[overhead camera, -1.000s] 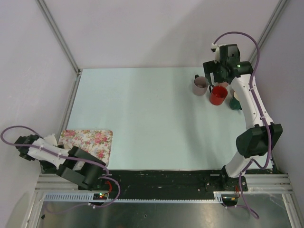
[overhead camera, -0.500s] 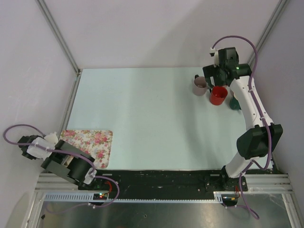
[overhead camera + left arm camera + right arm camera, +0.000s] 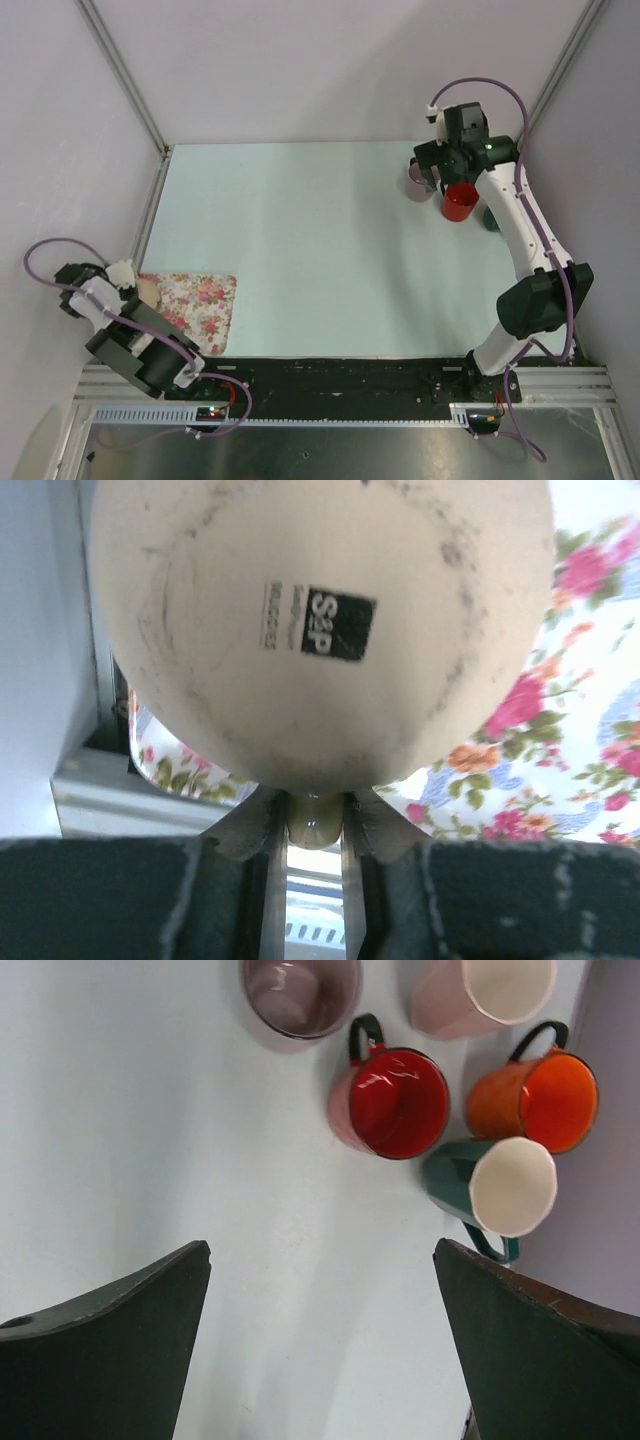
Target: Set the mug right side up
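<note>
Left claw [image 3: 313, 825] at eight o'clock pinches the cream mug [image 3: 320, 630] by its handle above the floral mat [image 3: 580, 680], a hold that may slip mid-turn; right claw [image 3: 320, 1250] gapes wide.

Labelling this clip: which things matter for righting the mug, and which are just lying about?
In the job: cream ceramic mug, base toward camera; left gripper, jaws shut on it.
Lying about: floral cloth mat; mauve mug, pale pink mug, red mug, orange mug, dark green mug; right gripper, open.
</note>
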